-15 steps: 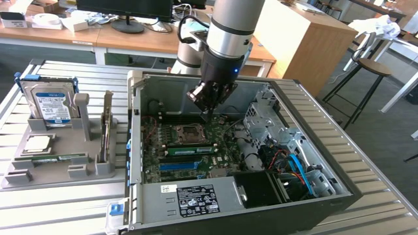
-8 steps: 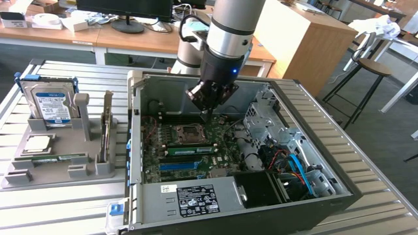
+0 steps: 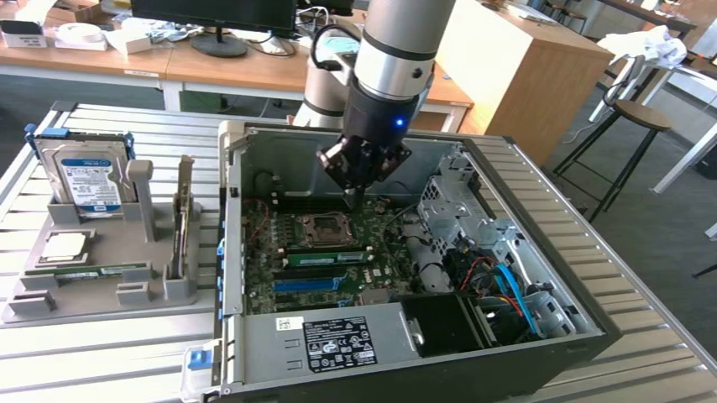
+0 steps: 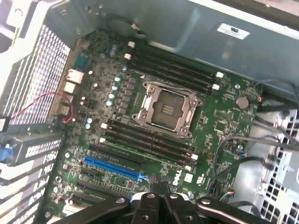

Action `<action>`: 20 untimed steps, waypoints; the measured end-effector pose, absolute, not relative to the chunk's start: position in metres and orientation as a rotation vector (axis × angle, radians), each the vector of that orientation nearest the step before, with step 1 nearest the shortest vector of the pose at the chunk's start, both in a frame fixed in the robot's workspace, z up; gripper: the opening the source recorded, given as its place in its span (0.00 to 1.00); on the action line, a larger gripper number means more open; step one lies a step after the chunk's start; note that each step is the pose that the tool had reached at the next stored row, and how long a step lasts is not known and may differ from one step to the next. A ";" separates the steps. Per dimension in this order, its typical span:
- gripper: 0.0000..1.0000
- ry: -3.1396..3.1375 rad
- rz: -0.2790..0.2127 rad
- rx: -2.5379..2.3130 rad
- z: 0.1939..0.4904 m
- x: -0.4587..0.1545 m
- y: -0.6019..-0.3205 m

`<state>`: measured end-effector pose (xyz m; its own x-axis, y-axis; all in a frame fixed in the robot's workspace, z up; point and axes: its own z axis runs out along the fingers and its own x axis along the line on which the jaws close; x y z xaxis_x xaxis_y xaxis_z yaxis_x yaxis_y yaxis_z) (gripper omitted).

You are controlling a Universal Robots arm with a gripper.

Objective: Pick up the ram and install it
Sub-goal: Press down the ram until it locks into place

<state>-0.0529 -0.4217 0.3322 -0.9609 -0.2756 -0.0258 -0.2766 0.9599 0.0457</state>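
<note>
Hanging inside the open black computer case (image 3: 538, 344), the dark gripper (image 3: 354, 198) has its fingers pressed together, holding nothing, above the green motherboard (image 4: 215, 123). A long thin green ram stick (image 3: 327, 255) sits in a slot beside the empty silver processor socket (image 4: 166, 108).

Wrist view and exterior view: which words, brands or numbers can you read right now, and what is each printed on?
"DELL": white logo on the green motherboard, seen turned round.
White sticker on the grey case wall: too small to read.
Pale characters on the black slot covers: blurred.
Blue label on the silver hard drive: too small.
Printed label on the grey power supply: too small.
</note>
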 end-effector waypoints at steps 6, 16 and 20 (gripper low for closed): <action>0.10 3.107 0.075 -0.286 0.332 -0.053 -0.422; 0.10 3.122 0.074 -0.117 0.331 -0.053 -0.422; 0.10 3.123 0.074 -0.115 0.331 -0.053 -0.422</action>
